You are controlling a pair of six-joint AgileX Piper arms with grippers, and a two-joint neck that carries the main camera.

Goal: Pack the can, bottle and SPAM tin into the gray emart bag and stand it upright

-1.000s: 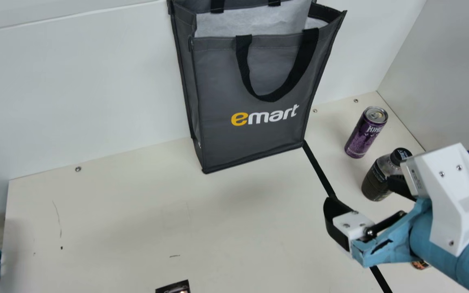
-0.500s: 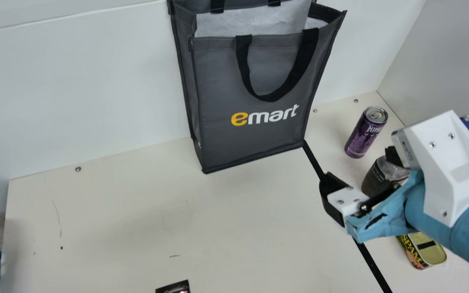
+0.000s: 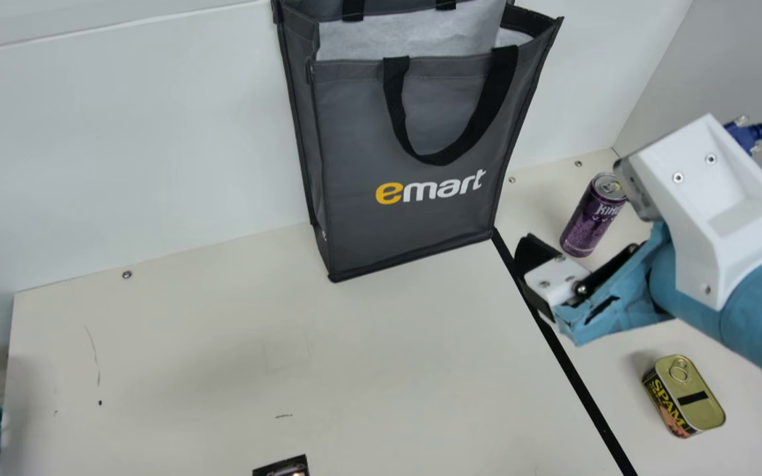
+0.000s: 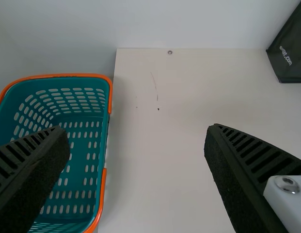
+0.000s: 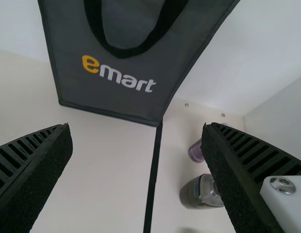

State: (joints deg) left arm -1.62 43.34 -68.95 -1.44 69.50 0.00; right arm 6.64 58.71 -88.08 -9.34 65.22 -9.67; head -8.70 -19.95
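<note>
Right gripper (image 5: 136, 127), spread and empty, hangs over the table (image 3: 222, 363); near its far right corner stand the can (image 3: 585, 225) and bottle (image 5: 192, 193), the SPAM tin (image 3: 702, 400) farther forward. Picking seems next: straddle one squarely, then lift high (the gray emart bag (image 3: 354, 132), upright by the far edge, looks tall).

Upright gray emart bag (image 3: 354, 149), purple can (image 3: 589, 221) near dark bottle (image 5: 196, 192), SPAM tin (image 3: 684, 396)

You're prob. in a robotics lab, w/ a cabled robot arm (image 3: 751, 294), white wall panels (image 3: 143, 132) & screws (image 3: 127, 274) in the table (image 3: 189, 357).
</note>
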